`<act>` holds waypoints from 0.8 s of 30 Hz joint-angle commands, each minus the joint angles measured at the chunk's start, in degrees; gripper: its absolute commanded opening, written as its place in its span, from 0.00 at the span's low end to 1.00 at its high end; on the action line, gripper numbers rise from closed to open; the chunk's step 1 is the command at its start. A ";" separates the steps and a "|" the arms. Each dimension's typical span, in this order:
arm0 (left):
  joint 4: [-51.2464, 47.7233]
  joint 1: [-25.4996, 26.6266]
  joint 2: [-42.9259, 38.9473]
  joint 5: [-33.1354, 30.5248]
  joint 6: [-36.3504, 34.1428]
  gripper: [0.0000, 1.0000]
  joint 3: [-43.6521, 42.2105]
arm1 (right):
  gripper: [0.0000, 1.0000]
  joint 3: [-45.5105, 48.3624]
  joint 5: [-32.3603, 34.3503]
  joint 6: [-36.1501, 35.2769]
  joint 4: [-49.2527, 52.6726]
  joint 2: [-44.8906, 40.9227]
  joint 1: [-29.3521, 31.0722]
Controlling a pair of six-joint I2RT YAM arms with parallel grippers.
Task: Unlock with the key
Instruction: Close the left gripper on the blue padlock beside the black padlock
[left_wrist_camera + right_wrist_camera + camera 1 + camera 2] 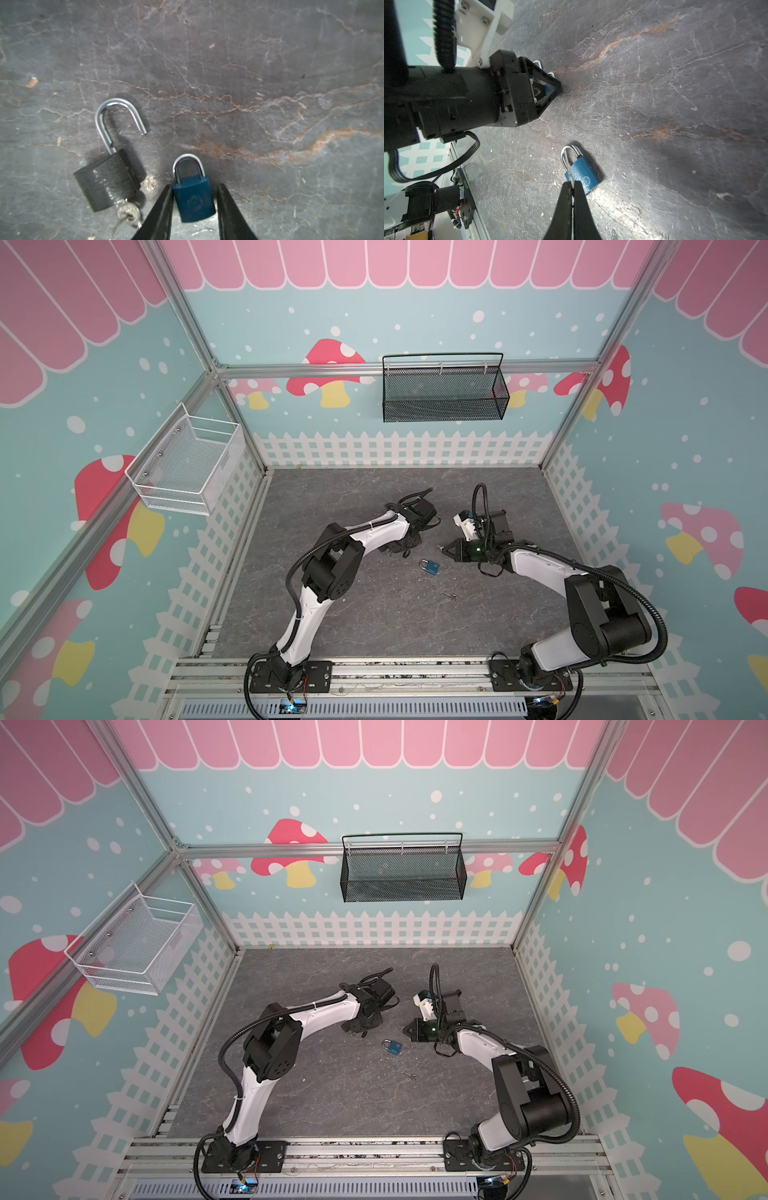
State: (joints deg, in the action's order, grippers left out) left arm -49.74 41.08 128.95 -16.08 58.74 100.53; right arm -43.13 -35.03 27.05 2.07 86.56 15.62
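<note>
Scene: a grey stone-patterned worktop [353,622] seen from above, with two robot arms reaching in from 6 o'clock.
Left pincer [195,186]: narrowly parted, its fingers on either side of a dark blue padlock [194,199]. One finger touches the lock body and the other stands just clear of it.
Dark blue padlock: lies flat on the worktop with its shackle closed. The left arm hides it in both top views.
Black padlock [106,180]: lies just beside the dark blue one. Its shackle is swung open, and its own key [128,211], on a ring, is in the keyhole.
Right pincer [572,184]: pressed closed on a thin silver held key [571,180], seen edge-on and sticking out past the fingertips.
Blue padlock [432,568]: lies flat near the middle of the worktop, shackle closed, with nothing touching it.
Positions around the blue padlock: left pincer at 10 o'clock, right pincer at 1 o'clock, both near it.
Loose key [449,595]: on the worktop at 5 o'clock from the blue padlock, apart from it.
Black mesh basket [442,389]: on the far wall at 12 o'clock.
White wire basket [187,468]: on the side wall at 10 o'clock.
</note>
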 commanded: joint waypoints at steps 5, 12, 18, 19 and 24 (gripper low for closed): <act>-0.65 -1.00 1.52 1.41 0.75 0.36 0.28 | 0.00 0.68 -1.10 -1.03 -1.00 -0.34 -0.50; -0.40 -1.00 2.19 1.94 0.78 0.31 0.32 | 0.00 0.95 -1.58 -0.68 -1.48 -0.37 -0.49; 0.66 -1.30 1.11 2.89 0.65 0.18 -0.38 | 0.00 1.38 -1.70 -1.13 -1.81 -0.60 -0.48; 0.86 -1.35 0.60 3.23 0.67 0.15 -0.14 | 0.00 1.54 -1.34 -1.12 -1.89 -0.53 -0.45; 2.79 -1.27 -4.17 4.16 2.74 0.07 -0.25 | 0.00 2.54 -0.87 0.46 -2.95 -1.60 -0.24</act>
State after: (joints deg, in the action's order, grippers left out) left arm -48.75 40.03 128.44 -13.41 59.02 100.53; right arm -41.87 -35.83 27.16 0.27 86.54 15.38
